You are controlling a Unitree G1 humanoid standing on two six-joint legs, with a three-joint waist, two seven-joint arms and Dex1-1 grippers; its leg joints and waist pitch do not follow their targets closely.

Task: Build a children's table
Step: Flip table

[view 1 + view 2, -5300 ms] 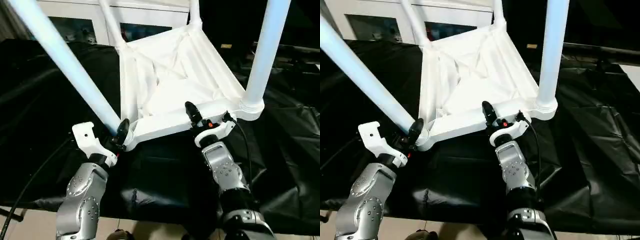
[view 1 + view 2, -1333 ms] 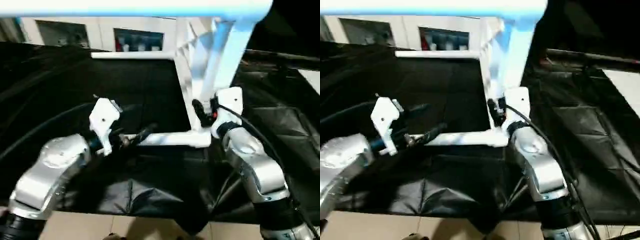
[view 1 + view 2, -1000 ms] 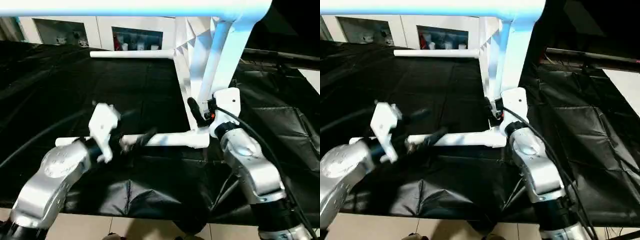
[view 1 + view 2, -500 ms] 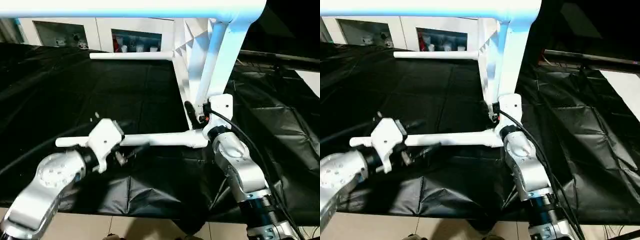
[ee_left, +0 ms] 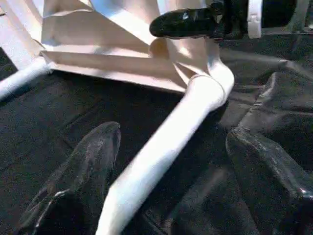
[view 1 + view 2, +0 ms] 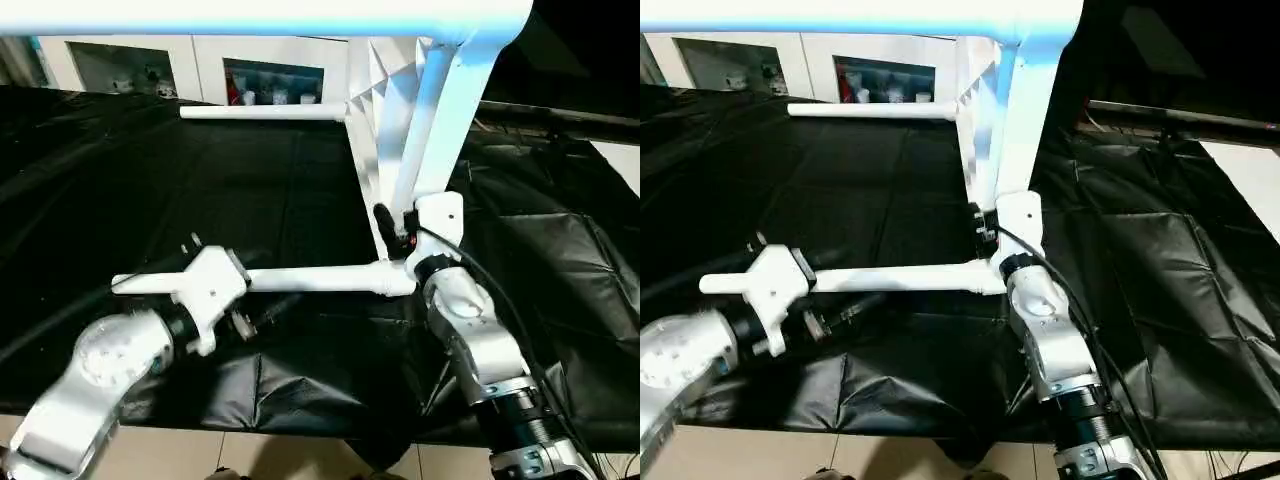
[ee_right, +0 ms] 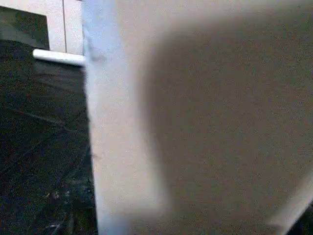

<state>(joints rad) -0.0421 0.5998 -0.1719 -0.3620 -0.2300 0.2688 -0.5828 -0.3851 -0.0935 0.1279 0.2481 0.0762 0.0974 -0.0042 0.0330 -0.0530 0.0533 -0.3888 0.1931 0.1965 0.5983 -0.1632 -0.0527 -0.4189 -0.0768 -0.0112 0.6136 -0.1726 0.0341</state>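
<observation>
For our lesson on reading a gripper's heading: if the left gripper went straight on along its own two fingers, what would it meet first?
Probably the corner socket of the tabletop: the left gripper is open astride the lowest leg, which runs ahead into it. Depth is unclear.

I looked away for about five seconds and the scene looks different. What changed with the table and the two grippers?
The white plastic children's table went from legs-up on the black cloth to tipped on its side, legs horizontal. The left gripper left the near corner and is now open around the lower white tubular leg. The right gripper stayed at the tabletop's edge.
</observation>
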